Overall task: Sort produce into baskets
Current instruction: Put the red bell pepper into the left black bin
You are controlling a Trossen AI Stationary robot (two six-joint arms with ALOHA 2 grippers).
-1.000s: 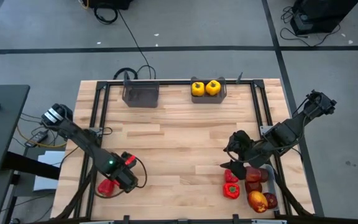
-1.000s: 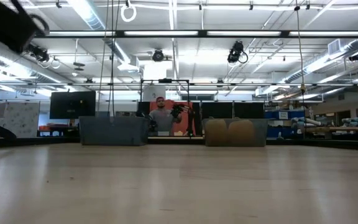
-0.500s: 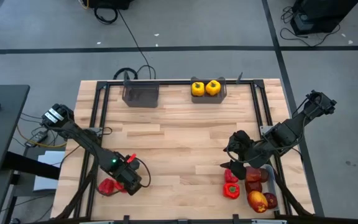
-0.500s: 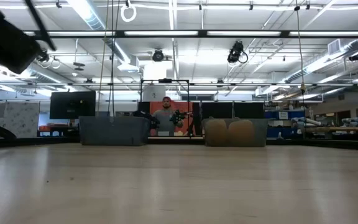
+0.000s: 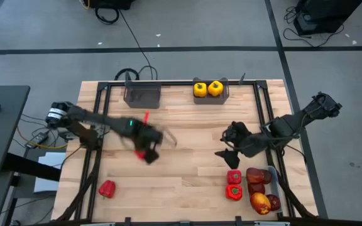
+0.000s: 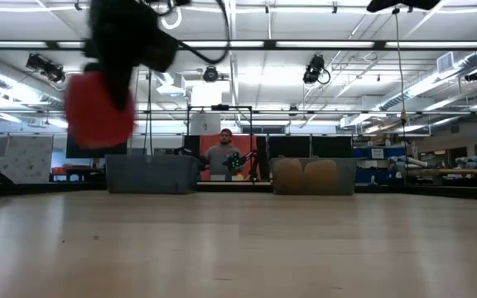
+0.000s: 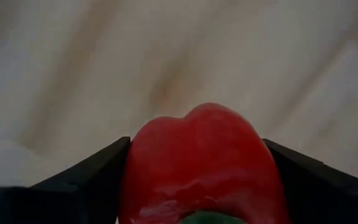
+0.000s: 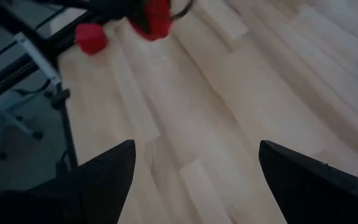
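Observation:
My left gripper (image 5: 148,152) is shut on a bright red bell pepper (image 7: 197,162), held high over the table's middle left; in the low view (image 6: 98,108) it hangs well above the wood. A second red pepper (image 5: 107,188) lies on the table near the near-left corner. My right gripper (image 5: 222,154) is open and empty, just on the far side of the clear tray (image 5: 270,171), which holds dark apples. Two yellow peppers (image 5: 207,89) sit in the far right grey bin; the far left grey bin (image 5: 142,95) is empty. My left gripper pinches the red pepper's two opposite sides (image 7: 135,168) between its two fingers (image 7: 95,177). The pepper's green stem end (image 7: 205,218) lies toward the wrist and its rounded end points away. The pepper is lifted clear of the table.
A black frame rail (image 5: 99,125) runs along the left, far and right sides of the table. Bare wood lies between the two arms and the far bins. A person (image 6: 224,157) stands in the room beyond the far edge.
My left gripper has risen from the near-left corner and swung toward the table's middle and far side, carrying a red pepper clear of the wood; the other red pepper stays where it was. My right gripper has drawn a little away from the tray toward the far side.

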